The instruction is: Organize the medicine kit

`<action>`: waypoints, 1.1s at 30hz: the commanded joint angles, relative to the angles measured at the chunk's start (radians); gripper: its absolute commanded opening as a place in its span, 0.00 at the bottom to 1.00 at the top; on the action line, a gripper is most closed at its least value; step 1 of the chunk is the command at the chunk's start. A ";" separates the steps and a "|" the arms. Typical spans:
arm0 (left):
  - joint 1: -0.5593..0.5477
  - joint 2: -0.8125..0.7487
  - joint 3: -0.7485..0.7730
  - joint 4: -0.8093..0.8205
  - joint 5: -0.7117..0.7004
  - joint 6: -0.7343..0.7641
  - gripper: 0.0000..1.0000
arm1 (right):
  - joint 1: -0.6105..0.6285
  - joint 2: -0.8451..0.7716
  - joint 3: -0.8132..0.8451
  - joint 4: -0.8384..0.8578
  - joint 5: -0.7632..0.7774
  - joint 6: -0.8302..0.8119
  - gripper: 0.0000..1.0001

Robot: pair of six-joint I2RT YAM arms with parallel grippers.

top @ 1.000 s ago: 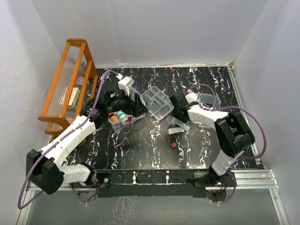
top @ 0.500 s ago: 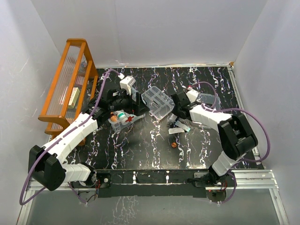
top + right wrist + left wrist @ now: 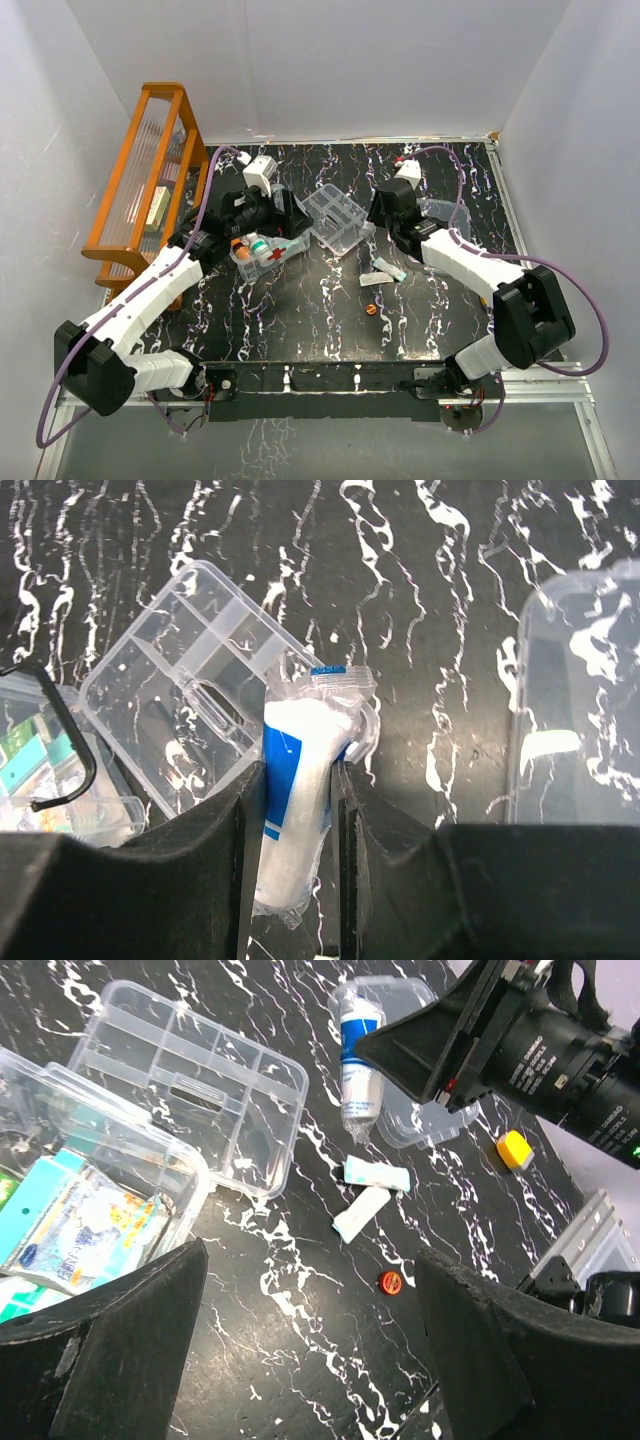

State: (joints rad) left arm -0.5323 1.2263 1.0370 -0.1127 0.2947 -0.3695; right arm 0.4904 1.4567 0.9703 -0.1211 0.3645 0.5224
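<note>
Medicine kit tray (image 3: 190,695) beside right hand (image 3: 298,780) with packet (image 3: 358,1055)

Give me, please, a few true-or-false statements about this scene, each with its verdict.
1. The right gripper grips a blue-and-white packet. True.
2. The left gripper is shut on the box. False: it is open and holds nothing.
3. The tray sits inside the box. False: it lies beside the box on the table.
4. A red cap lies on the table. True.
</note>
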 commanded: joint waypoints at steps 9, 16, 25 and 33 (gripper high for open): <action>-0.004 -0.083 0.011 -0.017 -0.109 -0.037 0.84 | -0.001 0.176 0.079 0.240 -0.066 -0.117 0.25; -0.004 -0.085 -0.002 -0.018 -0.118 -0.045 0.84 | 0.001 0.269 0.086 0.275 -0.042 -0.114 0.22; -0.004 -0.073 -0.009 -0.026 -0.119 -0.036 0.84 | 0.002 0.278 0.064 0.134 0.128 0.047 0.22; -0.004 -0.078 -0.014 -0.027 -0.131 -0.027 0.84 | 0.002 0.221 0.093 0.001 0.229 0.024 0.21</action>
State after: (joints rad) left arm -0.5323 1.1744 1.0264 -0.1368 0.1776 -0.4103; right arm 0.4908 1.7397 1.0172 -0.0681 0.5285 0.5709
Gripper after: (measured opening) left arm 0.841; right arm 0.226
